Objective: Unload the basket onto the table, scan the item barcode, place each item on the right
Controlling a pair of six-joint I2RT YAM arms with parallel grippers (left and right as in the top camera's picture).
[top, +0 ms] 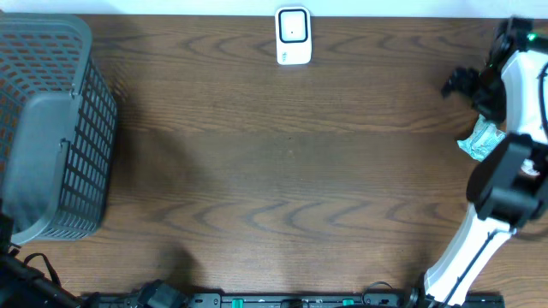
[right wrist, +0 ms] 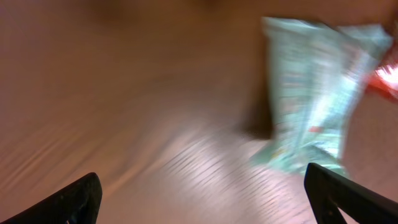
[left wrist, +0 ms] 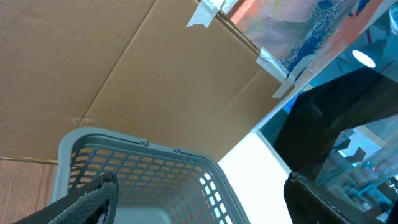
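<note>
**Both grippers open, packet lying loose at the far right**

Dark fingers of the left gripper (left wrist: 199,202) fill the bottom corners of the left wrist view. They stand wide apart with nothing between them, in front of the grey basket (top: 90,145) at the left end of the table (top: 282,171).

At the middle of the far edge stands the small white scanner (top: 293,36), upright and alone.

At the right end lies the pale green packet (right wrist: 311,99), flat on the wood and partly hidden under the right arm in the overhead view. The right gripper (right wrist: 202,193) is spread wide and holds nothing; the packet sits just ahead of its fingers, closer to the right one.

No barcode shows on the packet, and the right wrist view is too blurred to read any print. That is the first risk: if the code faces down, a plain carry would show the scanner the wrong side. The packet also looks thin and crinkly, so a closing finger could slide it toward the table's right edge instead of catching it, or crease the code. The scanner is also well apart from the packet, so a weak pinch could slip on the way.
</note>
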